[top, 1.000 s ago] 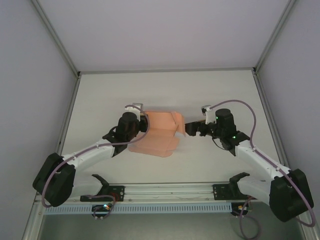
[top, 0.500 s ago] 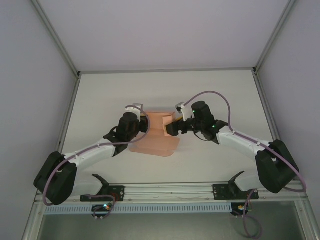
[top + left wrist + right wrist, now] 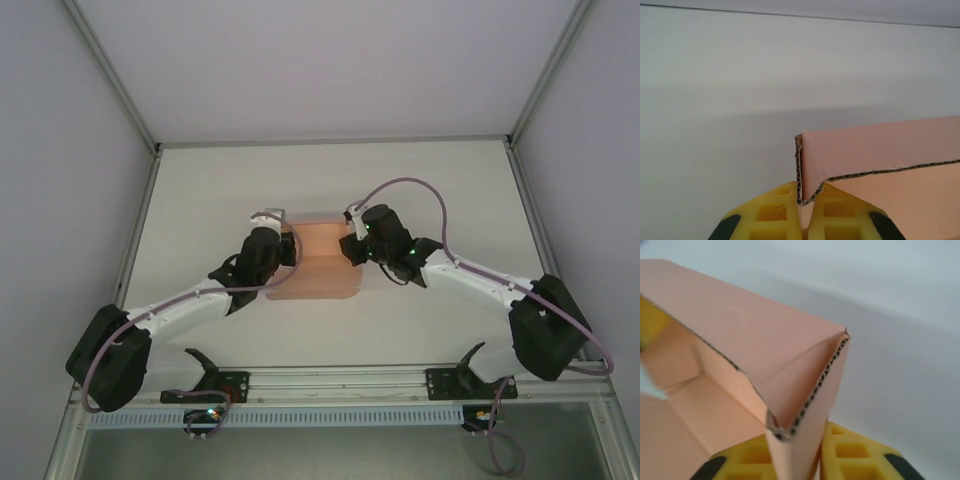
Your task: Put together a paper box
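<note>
White counter (image 3: 200, 190), pale enclosure walls around it. Top view: paper box (image 3: 318, 278), salmon-pink and partly folded, sits mid-counter, roughly even between the side edges; left gripper (image 3: 287, 248) is at its left wall, right gripper (image 3: 347, 247) at its right wall. Left wrist view: yellow fingers (image 3: 772, 217) clenched on the corrugated edge of an upright wall. Right wrist view: yellow fingers (image 3: 852, 455) grasp a folded corner wall, with the box interior open to the left.

The paper box (image 3: 322, 272) fills the gap between the left gripper (image 3: 292, 248) and the right gripper (image 3: 349, 250); its raised walls sit in both jaws. Ahead of and outboard of each gripper, the table (image 3: 330, 180) lies open up to the enclosure walls (image 3: 80, 150).
</note>
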Motion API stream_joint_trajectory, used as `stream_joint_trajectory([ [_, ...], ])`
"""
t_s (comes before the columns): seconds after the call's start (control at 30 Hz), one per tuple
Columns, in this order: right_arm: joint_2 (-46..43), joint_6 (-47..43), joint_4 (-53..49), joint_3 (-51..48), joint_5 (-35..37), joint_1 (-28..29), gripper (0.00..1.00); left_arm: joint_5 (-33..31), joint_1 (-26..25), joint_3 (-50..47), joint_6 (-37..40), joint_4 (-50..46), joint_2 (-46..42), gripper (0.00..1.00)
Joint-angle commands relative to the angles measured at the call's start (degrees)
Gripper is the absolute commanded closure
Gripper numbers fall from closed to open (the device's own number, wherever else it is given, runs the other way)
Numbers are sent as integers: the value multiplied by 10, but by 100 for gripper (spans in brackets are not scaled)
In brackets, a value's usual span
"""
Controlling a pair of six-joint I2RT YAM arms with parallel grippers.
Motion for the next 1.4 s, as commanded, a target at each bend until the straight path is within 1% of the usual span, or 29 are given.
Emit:
stream_joint_trajectory([
  [0.0, 35, 40, -53, 34, 119, 10, 93, -40, -24, 35, 0, -8, 22, 100],
  [0.1, 61, 71, -73, 54, 184, 14, 100, -74, -45, 51, -5, -8, 35, 100],
  [0.23, 90, 113, -102, 78, 286, 20, 100, -108, -66, 73, -19, -13, 49, 100],
  [0.3, 108, 138, -124, 94, 347, 24, 100, -116, -72, 89, -23, -25, 57, 100],
  [0.37, 123, 178, -150, 110, 389, 27, 100, -116, -74, 103, -30, -31, 67, 100],
  [0.43, 130, 213, -160, 118, 403, 27, 100, -119, -75, 111, -43, -37, 76, 100],
  [0.5, 128, 220, -121, 107, 411, 33, 100, -114, -75, 120, -47, -37, 85, 100],
  [0.53, 124, 198, -82, 93, 395, 33, 100, -109, -75, 121, -47, -37, 89, 100],
  [0.6, 109, 48, 96, 32, 302, 32, 100, -103, -75, 130, -43, -43, 96, 100],
  [0.67, 95, -21, 186, -6, 247, 31, 100, -99, -75, 137, -38, -51, 98, 100],
  [0.7, 88, -50, 195, -11, 225, 28, 100, -102, -75, 138, -39, -54, 96, 100],
  [0.77, 78, -94, 185, -9, 227, 27, 100, -102, -74, 135, -40, -51, 93, 100],
  [0.83, 70, -114, 158, -1, 224, 25, 100, -97, -73, 132, -41, -43, 93, 100],
  [0.87, 64, -111, 154, -2, 229, 25, 99, -94, -73, 132, -41, -39, 92, 100],
  [0.93, 44, -110, 161, -15, 186, 18, 79, -94, -73, 131, -43, -37, 92, 100],
  [1.0, 17, -95, 167, -30, 131, 8, 67, -94, -72, 131, -42, -38, 93, 100],
  [1.03, 3, -91, 169, -37, 107, 4, 63, -92, -72, 131, -43, -38, 92, 100],
  [1.13, -34, -81, 181, -62, 34, -11, 57, -90, -71, 127, -41, -34, 88, 100],
  [1.17, -52, -75, 179, -67, 16, -16, 54, -88, -71, 125, -41, -32, 87, 100],
  [1.27, -82, -74, 170, -77, -36, -28, 38, -83, -68, 125, -41, -30, 89, 100],
  [1.37, -102, -74, 145, -79, -49, -36, 37, -77, -67, 122, -39, -26, 87, 100],
])
